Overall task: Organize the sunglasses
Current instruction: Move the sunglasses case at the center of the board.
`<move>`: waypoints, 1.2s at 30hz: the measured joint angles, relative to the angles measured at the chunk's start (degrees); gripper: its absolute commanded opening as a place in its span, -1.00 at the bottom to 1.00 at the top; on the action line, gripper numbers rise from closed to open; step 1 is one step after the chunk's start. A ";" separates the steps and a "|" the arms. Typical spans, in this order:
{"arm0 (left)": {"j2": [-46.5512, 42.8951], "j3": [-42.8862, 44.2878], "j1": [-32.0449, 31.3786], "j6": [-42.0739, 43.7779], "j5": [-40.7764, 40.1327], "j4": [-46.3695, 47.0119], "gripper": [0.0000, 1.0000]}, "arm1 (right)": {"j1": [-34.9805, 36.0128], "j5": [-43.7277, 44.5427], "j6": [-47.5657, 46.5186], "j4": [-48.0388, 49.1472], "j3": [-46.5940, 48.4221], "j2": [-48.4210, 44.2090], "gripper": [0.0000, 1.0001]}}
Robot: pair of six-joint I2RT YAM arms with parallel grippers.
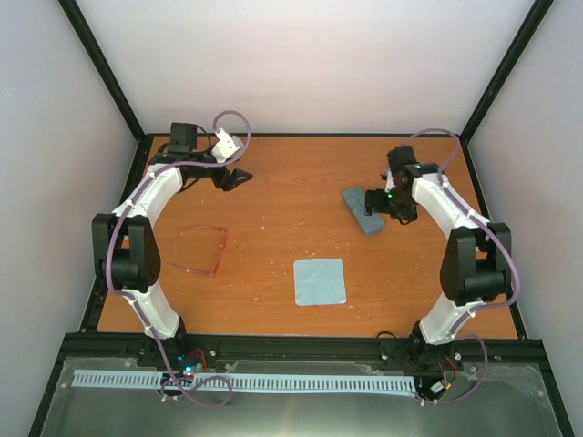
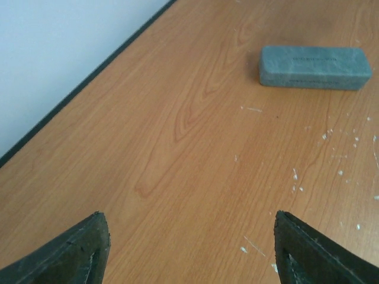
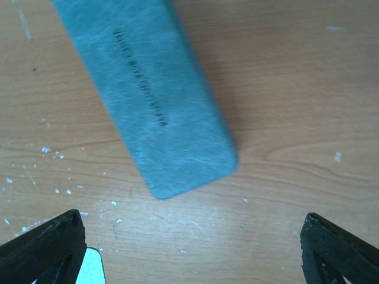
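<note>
The red-pink sunglasses [image 1: 199, 249] lie unfolded on the left of the table, seen only in the top view. The grey-blue case [image 1: 362, 210] lies shut on the right; it also shows in the left wrist view [image 2: 314, 67] and the right wrist view [image 3: 148, 94]. My right gripper [image 1: 375, 200] is open and empty, hovering just over the case's near end [image 3: 192, 248]. My left gripper [image 1: 239, 177] is open and empty at the far left, above bare wood [image 2: 192, 248], well away from the sunglasses.
A light blue square cloth [image 1: 320, 281] lies flat at front centre; a corner of it shows in the right wrist view [image 3: 92, 269]. The table [image 1: 291, 182] is wood with white scuffs. Black frame posts and white walls enclose it.
</note>
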 measured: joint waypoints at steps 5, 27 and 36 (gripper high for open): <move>-0.28 -4.68 0.00 2.27 1.09 0.59 0.56 | 6.32 3.26 -2.32 -1.20 5.09 6.34 0.89; -3.39 -14.58 0.39 -4.55 2.84 5.11 0.61 | 9.46 10.03 -10.40 -9.86 27.67 28.30 0.90; -3.45 -15.26 0.39 -6.71 2.89 5.75 0.61 | 9.46 8.11 -9.94 -11.76 27.71 31.08 0.80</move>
